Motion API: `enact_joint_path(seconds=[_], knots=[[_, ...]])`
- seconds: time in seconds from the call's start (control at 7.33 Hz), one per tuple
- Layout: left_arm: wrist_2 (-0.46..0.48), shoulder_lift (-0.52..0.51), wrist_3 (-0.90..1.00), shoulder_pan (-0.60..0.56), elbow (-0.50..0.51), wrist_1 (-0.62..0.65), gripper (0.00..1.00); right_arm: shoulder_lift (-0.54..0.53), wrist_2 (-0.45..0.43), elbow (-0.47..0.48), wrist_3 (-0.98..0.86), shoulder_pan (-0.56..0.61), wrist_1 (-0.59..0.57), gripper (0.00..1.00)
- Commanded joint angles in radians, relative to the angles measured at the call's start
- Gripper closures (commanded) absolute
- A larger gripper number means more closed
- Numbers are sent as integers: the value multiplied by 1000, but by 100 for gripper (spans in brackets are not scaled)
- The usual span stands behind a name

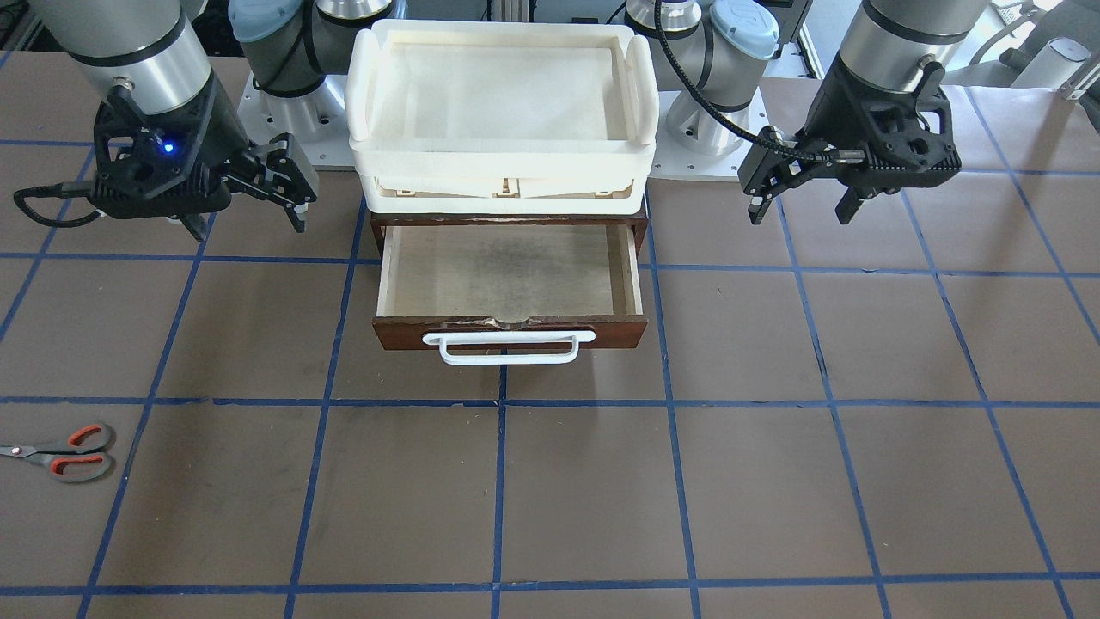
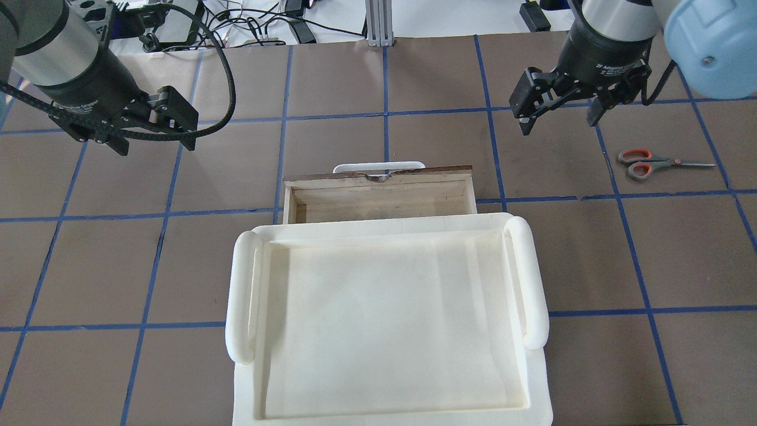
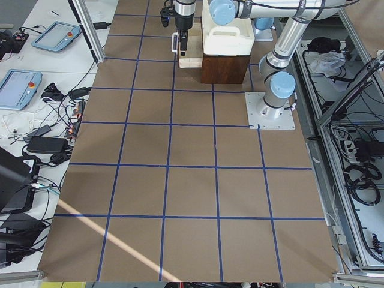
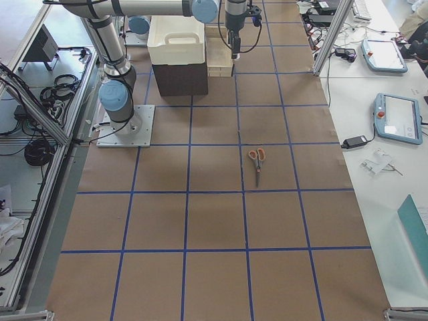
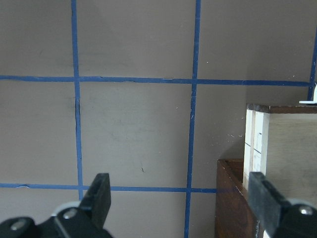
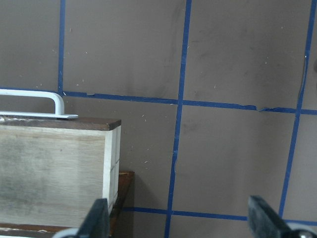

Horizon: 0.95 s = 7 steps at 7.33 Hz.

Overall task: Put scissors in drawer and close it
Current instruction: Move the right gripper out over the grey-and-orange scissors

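The right gripper point(image 2: 559, 118) hangs above the table with its jaws spread wide and nothing between them. In its wrist view the two fingers point(image 6: 96, 220) frame bare brown table point(image 2: 414, 89) just beside the drawer's corner. The left gripper point(image 2: 154, 139) mirrors it on the other side, also wide open and empty.

The scissors point(image 2: 650, 163) lie flat on the robot's right, well apart from the drawer point(image 1: 601, 331). Their orange-lined handles are nearer the drawer and their blades point away from it. To my eye the pickup is the right arm's job.

Since the scissors are thin and flat, I'd come straight down with the fingertips almost on the table. I'd close across the narrow part near the pivot, where they are less likely to swing than if held by one loop.

Nothing stands near the scissors, so the approach is free on every side. The tight spot is at the drawer. It stands pulled out and empty, but the cream tray point(image 1: 503, 155) on top overhangs its back part. I'd lower the scissors toward the front, behind the white handle point(image 1: 509, 344), clearing the wooden front edge. To close the drawer, its front must be pushed squarely toward the robot.
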Motion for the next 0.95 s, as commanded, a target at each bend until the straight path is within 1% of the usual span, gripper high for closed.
enact_joint_path(seconds=[0.0,0.14,0.27,0.55,0.68,0.82], knots=[[0,0,0,0,0,-1,0,25,-2,79,-352,-149,-64,0],[0,0,0,0,0,0,0,57,-16,87,-510,-203,-98,0],[0,2,0,0,0,0,0,109,-41,87,-654,-263,-108,0],[1,2,0,0,0,-1,0,226,-41,87,-1025,-396,-265,0],[1,2,0,0,0,0,0,288,-39,87,-1197,-441,-363,0],[1,2,0,0,0,0,0,347,-32,87,-1328,-476,-432,0]])
